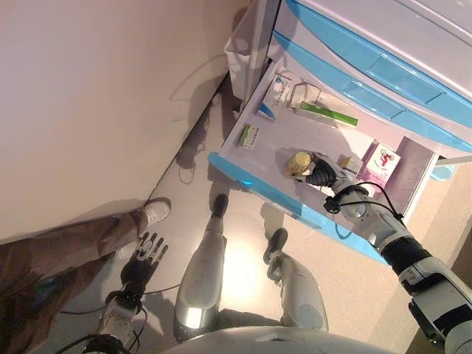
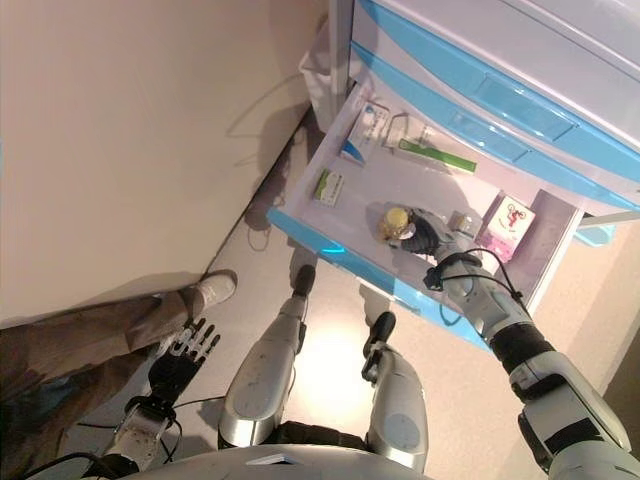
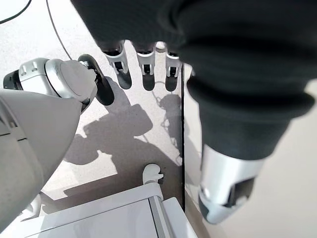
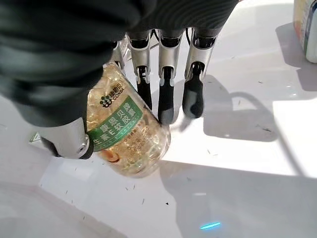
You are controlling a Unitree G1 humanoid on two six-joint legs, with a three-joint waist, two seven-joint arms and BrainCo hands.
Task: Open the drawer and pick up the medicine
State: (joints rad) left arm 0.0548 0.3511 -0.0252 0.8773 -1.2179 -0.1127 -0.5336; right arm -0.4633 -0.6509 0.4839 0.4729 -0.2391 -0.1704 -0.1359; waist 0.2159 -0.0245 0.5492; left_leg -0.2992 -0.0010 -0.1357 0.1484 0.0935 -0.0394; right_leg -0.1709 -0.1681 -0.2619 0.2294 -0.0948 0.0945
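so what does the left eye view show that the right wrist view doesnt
Only the left eye view shows the whole open drawer with its boxes, such as the pink box and the small green box, the left hand hanging low, and a person's shoe. Only the right wrist view shows the bottle's green label. Both show the right hand around the bottle.

A person's leg [image 1: 66, 247] and white shoe [image 1: 156, 212] (on floor) show.
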